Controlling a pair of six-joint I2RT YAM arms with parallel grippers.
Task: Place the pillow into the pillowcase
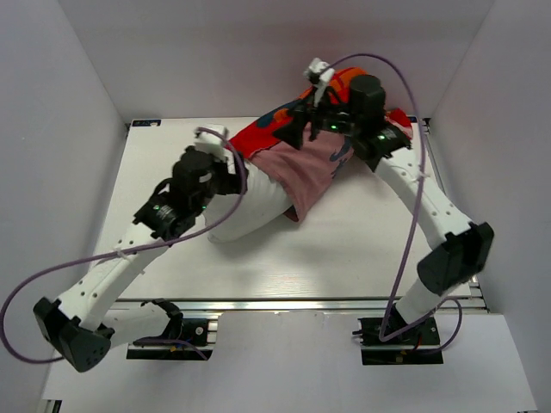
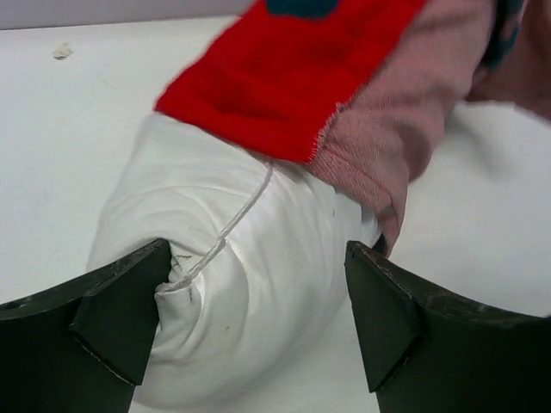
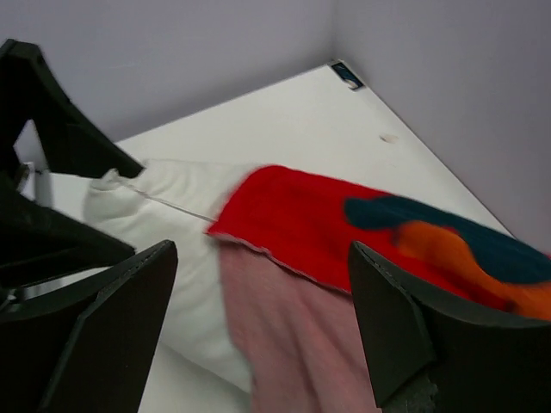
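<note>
**Pillow partly sleeved, both hands wide**

White walls [image 1: 86, 103] close in a white table [image 1: 362, 249]. The pillow [image 1: 245, 215] lies slantwise on it, left of centre. Its near end is bare and the rest is under the pillowcase [image 1: 301, 155]. The red printed cloth runs off toward the far right corner, and its pale pink lining is turned back over the pillow's middle.

Your left hand [image 2: 256, 284] is spread wide astride the bare end. One finger rests against the seamed corner, but nothing is pinched. Your right hand [image 3: 263, 267] is just as wide and holds nothing, hanging above the red cloth.

Expect the pillow to be light and plump. It will probably squash and bulge under a push rather than slide. The case looks limp and will likely bunch at the mouth. The best hold is probably the hem on either side of the opening, drawn toward you. Alternatively, grip the pillow's seamed corner and feed it in. The main risk is the turned-back lining catching.
</note>
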